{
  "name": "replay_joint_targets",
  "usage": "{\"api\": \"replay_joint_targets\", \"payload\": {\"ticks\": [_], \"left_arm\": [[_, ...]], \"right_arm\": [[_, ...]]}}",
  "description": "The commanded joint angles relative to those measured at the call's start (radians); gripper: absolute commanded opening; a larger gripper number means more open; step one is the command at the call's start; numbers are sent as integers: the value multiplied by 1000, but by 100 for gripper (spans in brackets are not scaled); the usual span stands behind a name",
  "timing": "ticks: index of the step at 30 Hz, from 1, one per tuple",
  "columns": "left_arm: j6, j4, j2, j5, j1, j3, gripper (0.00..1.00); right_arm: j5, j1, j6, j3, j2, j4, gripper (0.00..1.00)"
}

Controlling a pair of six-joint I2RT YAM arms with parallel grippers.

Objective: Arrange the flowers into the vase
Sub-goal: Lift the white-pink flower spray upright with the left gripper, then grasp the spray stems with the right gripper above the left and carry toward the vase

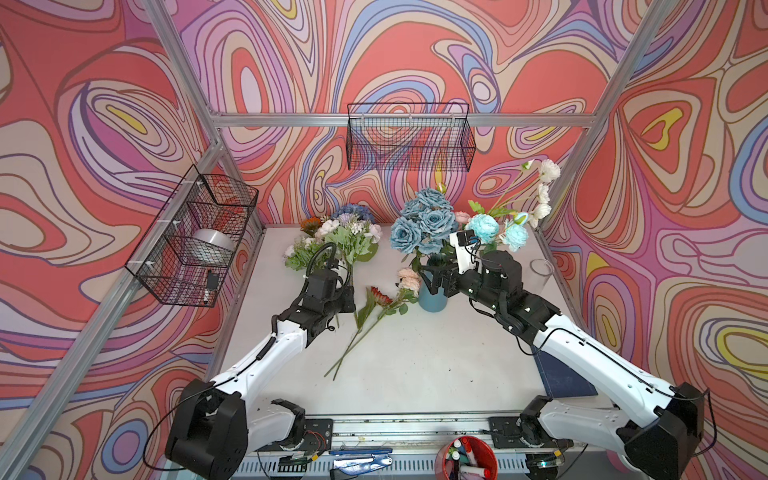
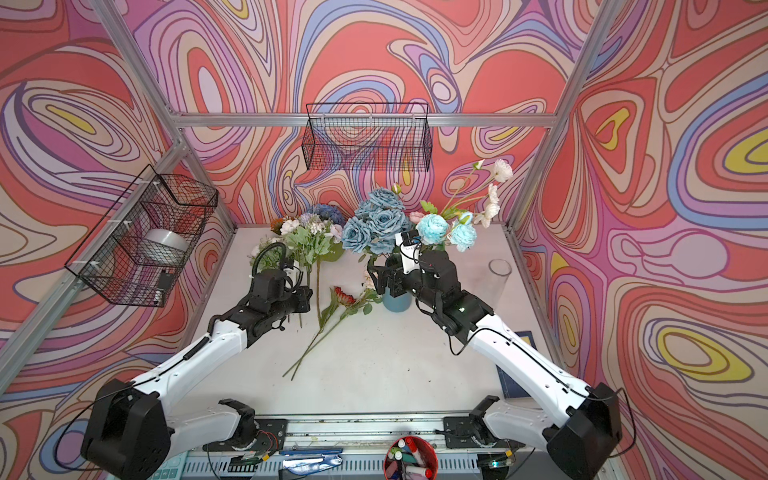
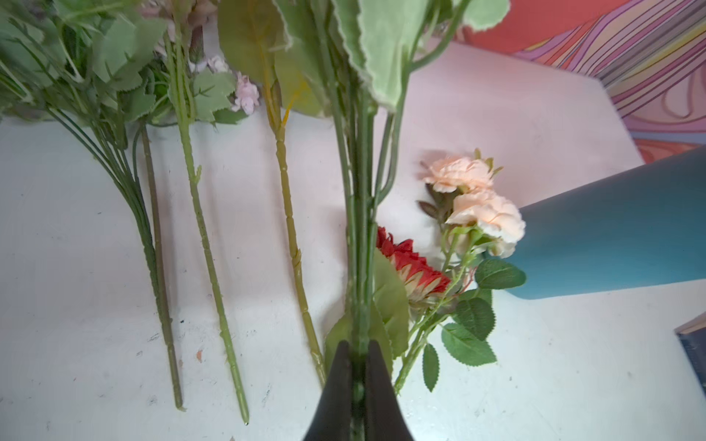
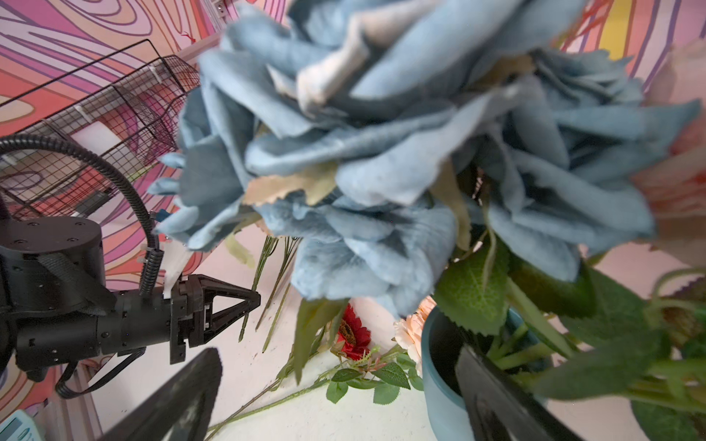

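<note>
Left jaws pinch a leafy stem (image 3: 361, 267) low down; lifted, its heavy top may droop. Right jaws gape at the vase (image 1: 432, 301) rim and could tip it.

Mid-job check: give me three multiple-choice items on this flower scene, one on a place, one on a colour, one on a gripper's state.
1. Where does the red long-stemmed daisy lie?
A. On the white table top, between the left gripper and the teal-blue round vase
B. Inside that vase
C. Hanging off the table's edge

2. What colour are the large fabric roses standing in the vase?
A. Yellow
B. Dusty blue
C. Black

3. The left gripper is:
A. Open over bare table
B. Open around the vase
C. Shut on a green flower stem

Answers:
1 A, both top views show its bloom flat on the table there.
2 B, their petals read blue in both top views.
3 C, the left wrist view shows the fingers pinched on the stem.
</note>
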Motion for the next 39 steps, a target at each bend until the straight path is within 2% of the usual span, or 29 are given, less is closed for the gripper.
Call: {"api": "replay_joint_targets", "payload": {"ticks": [1,6,12,16,21,31,39], "left_arm": [[-50,132,-95,28,-3,-44,0],[-77,280,-234,80,-2,-101,0],[-97,436,-354,177,-4,-134,0],[-78,517,-374,278,-3,-135,0],[-76,635,-351,395,-6,-139,0],[-67,649,-323,534,-27,-111,0],[5,561,-291,567,-81,-60,0]], "right_arm": [[-91,22,-44,21,-36,30,94],[-112,96,-93,67,-33,-6,91],[-211,129,-51,214,55,-76,88],[-263,129,-18,365,146,-166,87],[-340,129,20,471,231,-161,85],[-468,129,78,541,335,-59,77],[-489,138,81,527,358,5,70]]}}
